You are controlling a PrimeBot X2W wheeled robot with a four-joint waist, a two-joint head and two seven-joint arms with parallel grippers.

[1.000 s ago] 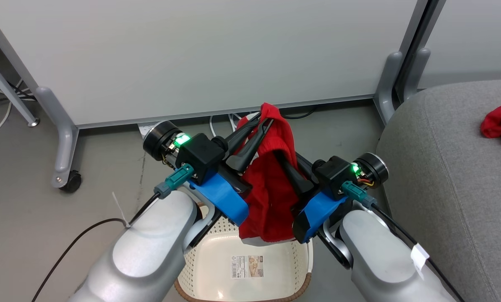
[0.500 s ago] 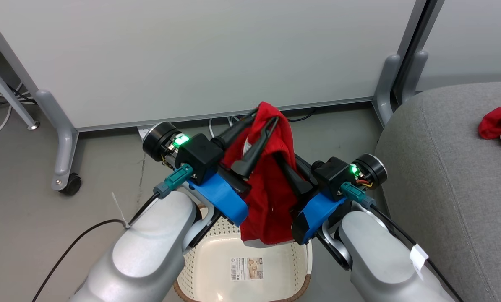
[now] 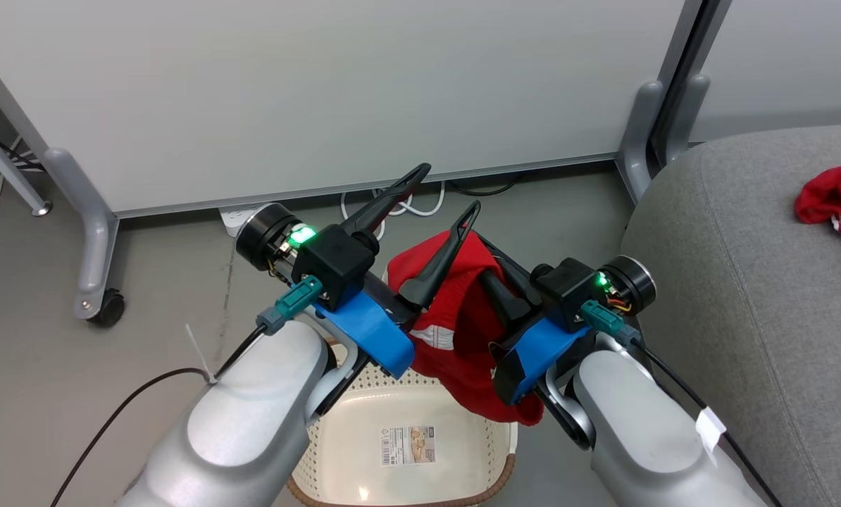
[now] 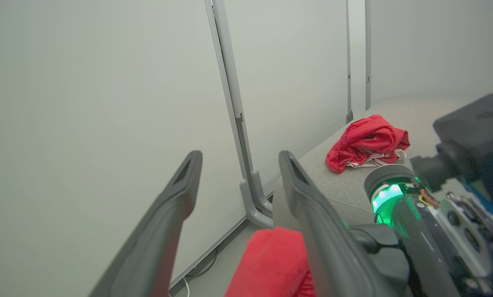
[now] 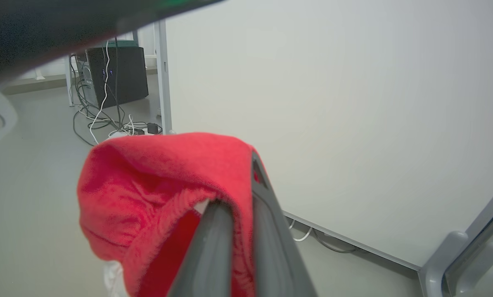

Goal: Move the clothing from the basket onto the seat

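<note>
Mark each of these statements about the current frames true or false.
1. The right gripper is shut on a red garment hanging above the basket. True.
2. The left gripper is clamped on that garment too. False: its fingers stand wide apart and grip nothing.
3. A second red garment lies on the sofa. True.
4. Clothing is piled inside the basket. False: the part of its inside that can be seen holds just a paper label.

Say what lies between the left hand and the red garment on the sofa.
In the head view, the right hand, shut on the hanging red garment, comes first; then bare grey sofa up to the lying garment.
</note>
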